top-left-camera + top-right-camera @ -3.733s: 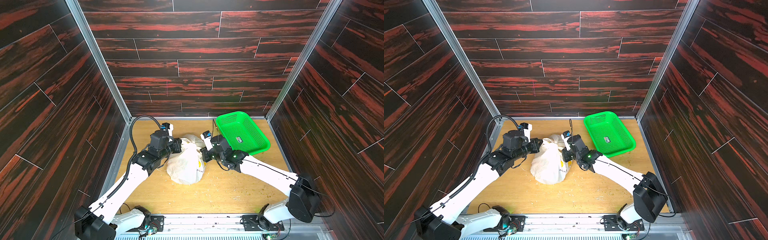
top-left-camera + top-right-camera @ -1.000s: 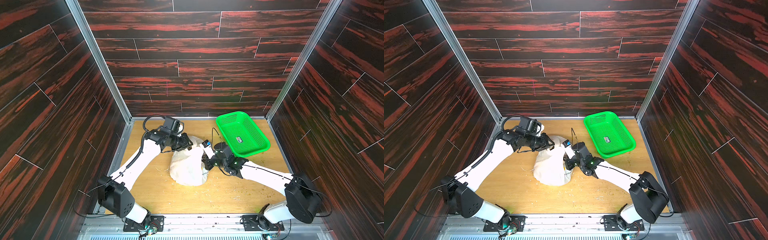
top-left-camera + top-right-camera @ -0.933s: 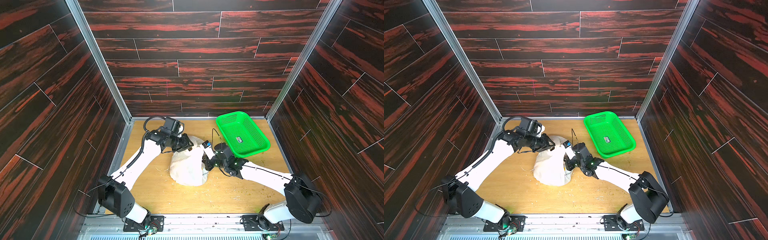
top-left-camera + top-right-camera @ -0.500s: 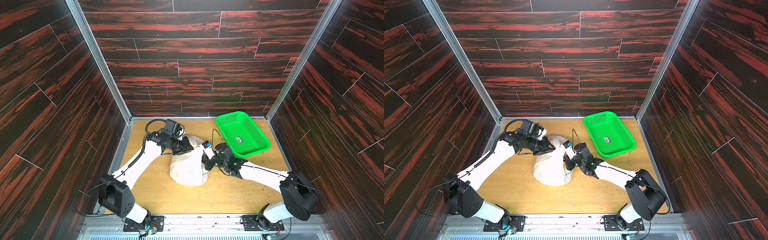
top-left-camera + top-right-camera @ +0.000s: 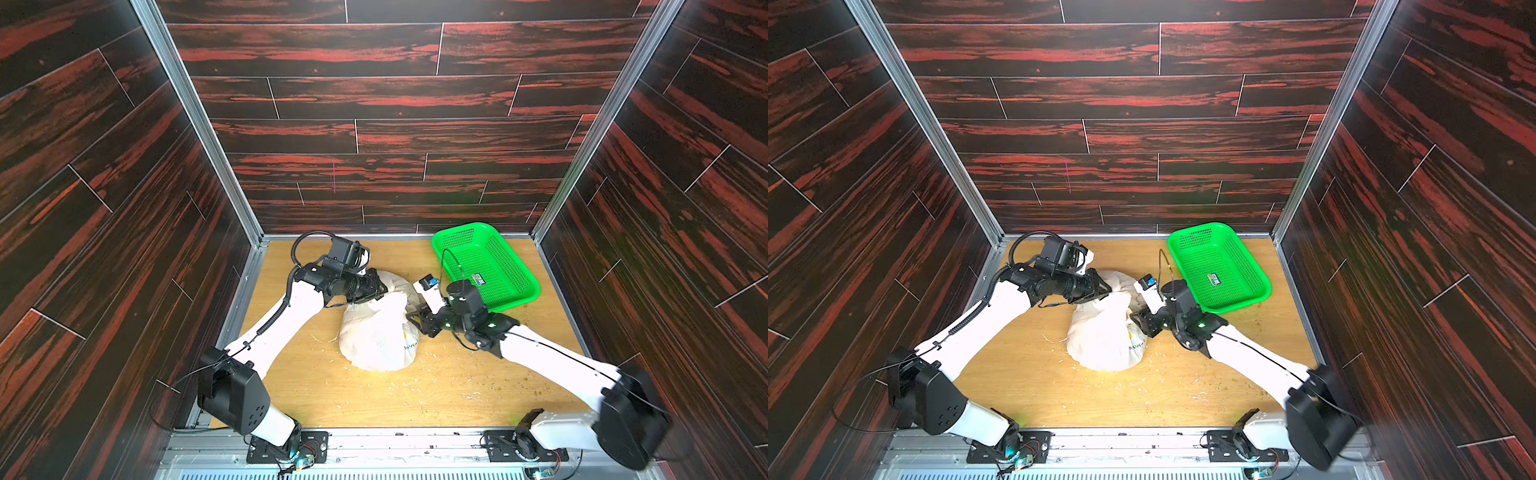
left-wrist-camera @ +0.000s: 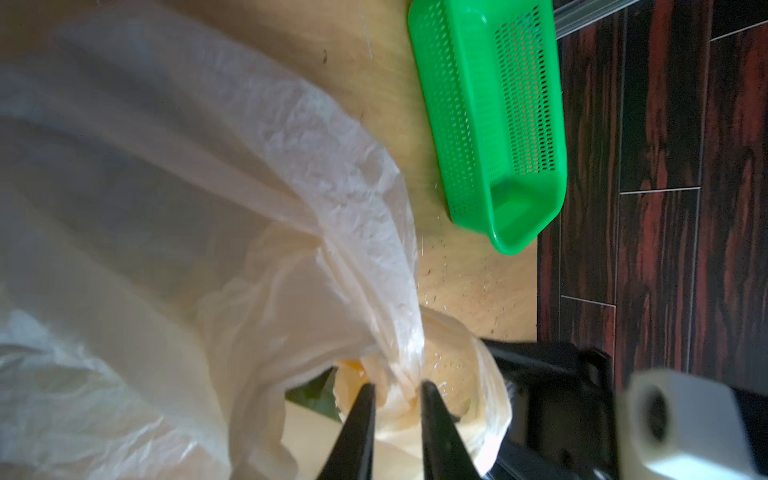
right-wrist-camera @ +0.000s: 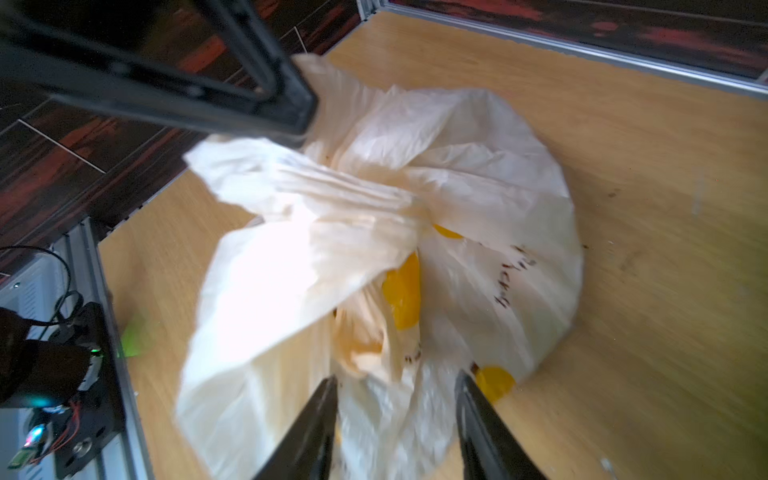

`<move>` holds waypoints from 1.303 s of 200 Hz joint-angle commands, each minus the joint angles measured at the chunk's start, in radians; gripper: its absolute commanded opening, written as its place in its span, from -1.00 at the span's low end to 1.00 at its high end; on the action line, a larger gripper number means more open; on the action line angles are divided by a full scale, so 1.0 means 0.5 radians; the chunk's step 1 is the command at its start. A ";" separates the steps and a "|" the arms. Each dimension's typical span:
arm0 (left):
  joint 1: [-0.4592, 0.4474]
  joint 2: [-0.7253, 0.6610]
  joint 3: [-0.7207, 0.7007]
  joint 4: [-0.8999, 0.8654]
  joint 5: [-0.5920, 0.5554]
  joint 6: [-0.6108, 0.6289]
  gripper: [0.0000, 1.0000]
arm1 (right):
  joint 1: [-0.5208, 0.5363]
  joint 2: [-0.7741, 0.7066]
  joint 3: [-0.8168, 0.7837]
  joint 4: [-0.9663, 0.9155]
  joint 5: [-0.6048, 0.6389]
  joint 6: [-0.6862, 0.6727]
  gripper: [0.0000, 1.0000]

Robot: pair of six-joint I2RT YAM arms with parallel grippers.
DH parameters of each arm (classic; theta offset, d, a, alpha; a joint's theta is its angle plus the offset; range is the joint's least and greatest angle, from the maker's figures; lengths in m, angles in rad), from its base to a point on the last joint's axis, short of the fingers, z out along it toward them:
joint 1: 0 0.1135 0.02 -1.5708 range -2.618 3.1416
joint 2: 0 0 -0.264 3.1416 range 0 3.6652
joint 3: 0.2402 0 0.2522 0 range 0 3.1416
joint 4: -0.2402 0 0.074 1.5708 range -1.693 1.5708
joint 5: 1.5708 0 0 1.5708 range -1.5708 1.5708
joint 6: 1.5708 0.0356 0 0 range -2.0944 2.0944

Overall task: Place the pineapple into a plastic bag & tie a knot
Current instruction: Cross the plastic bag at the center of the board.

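Note:
The white plastic bag (image 5: 374, 332) (image 5: 1100, 332) lies bulging in the middle of the wooden floor, with yellow prints and dark lettering (image 7: 511, 274) on its side. The pineapple is hidden inside it. My left gripper (image 5: 384, 291) (image 6: 395, 384) sits at the bag's far top, shut on a bunched handle strap. That strap runs taut to a gathered twist (image 7: 411, 203); I cannot tell whether this is a tied knot. My right gripper (image 5: 411, 318) (image 7: 395, 378) is at the bag's right side. It is open, its fingers wide apart, with loose plastic lying between them.
A green mesh basket (image 5: 511, 274) (image 5: 1246, 270) (image 6: 486, 124) stands tilted in the back right corner, close behind my right wrist. Dark wood-pattern walls enclose the floor on three sides. Small pale and green scraps (image 5: 469, 395) litter the boards in front of the bag.
My right gripper has opened and let go of the bag. My left gripper has opened and closed again on the strap. Both arms have shifted and turned.

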 commanded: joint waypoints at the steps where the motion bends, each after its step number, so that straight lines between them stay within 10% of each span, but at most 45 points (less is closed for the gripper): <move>1: 0.003 -0.094 -0.064 0.181 -0.070 0.031 -0.54 | 0.001 -0.175 0.133 -0.486 0.110 0.053 0.08; 24: 0.003 -0.160 -0.124 0.336 -0.093 0.022 -0.52 | 0.001 -0.131 0.478 -0.808 0.183 0.364 0.56; 82: 0.004 -0.366 -0.282 0.560 -0.470 0.028 -0.27 | -0.003 0.685 1.792 -1.892 0.205 1.272 0.56; 145: 0.010 -0.610 -0.490 0.544 -0.731 -0.023 -0.24 | -0.003 1.536 3.073 -2.738 0.075 1.603 0.56; 260: 0.011 -0.717 -0.485 0.444 -0.756 -0.008 -0.25 | 0.010 1.443 2.366 -2.118 -0.345 1.667 0.45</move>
